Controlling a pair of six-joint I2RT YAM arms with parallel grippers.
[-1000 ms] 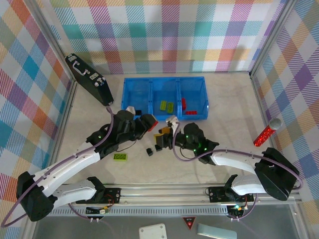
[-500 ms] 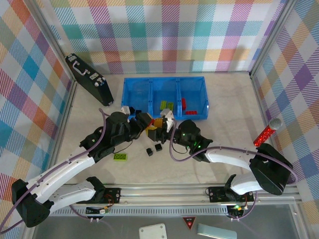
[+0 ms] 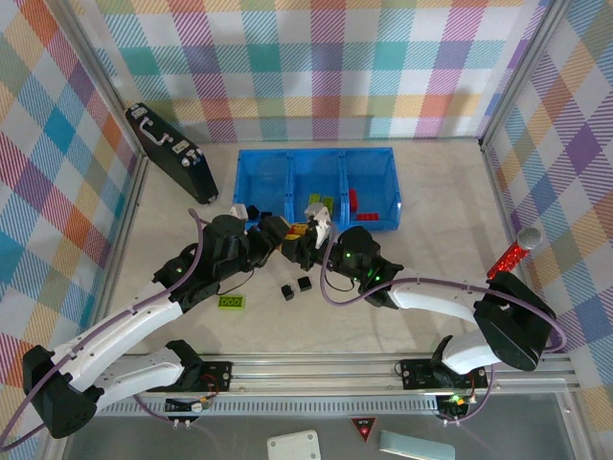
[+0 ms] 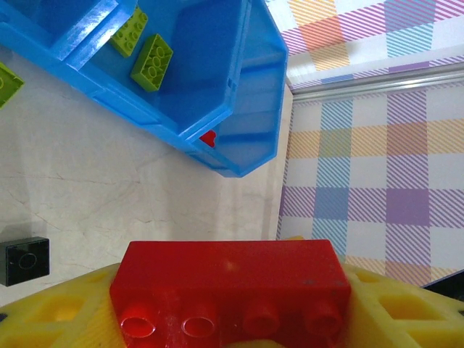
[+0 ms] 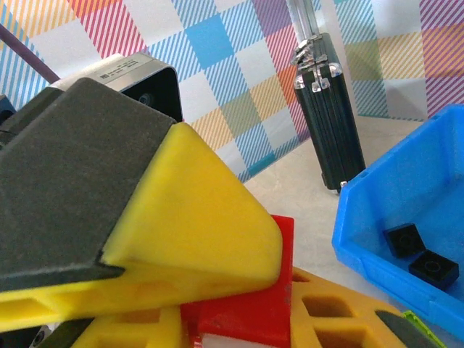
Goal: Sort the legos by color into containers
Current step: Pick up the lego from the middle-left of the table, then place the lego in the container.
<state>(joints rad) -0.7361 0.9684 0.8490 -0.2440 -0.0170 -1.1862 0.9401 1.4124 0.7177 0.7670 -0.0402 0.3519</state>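
Firmly, the left gripper [image 3: 272,227] pinches a glossy red four-stud plastic brick [image 4: 230,279] between yellow honeycombed fingers [image 4: 61,312], bottom centre of its wrist view. Whether the right gripper [image 3: 308,244], close against it, is clamped cannot be told. Upper left, the translucent blue plastic tray [image 4: 243,94] holds two lime studded bricks [image 4: 151,63]. A matte black cube [image 4: 24,261] sits on the table at the left edge.

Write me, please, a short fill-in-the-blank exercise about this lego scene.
1. The left gripper holds a ___ brick.
2. The middle compartment of the tray holds ___ bricks.
3. Two loose ___ cubes lie on the table near the lone green brick.
Missing words: red; green; black.
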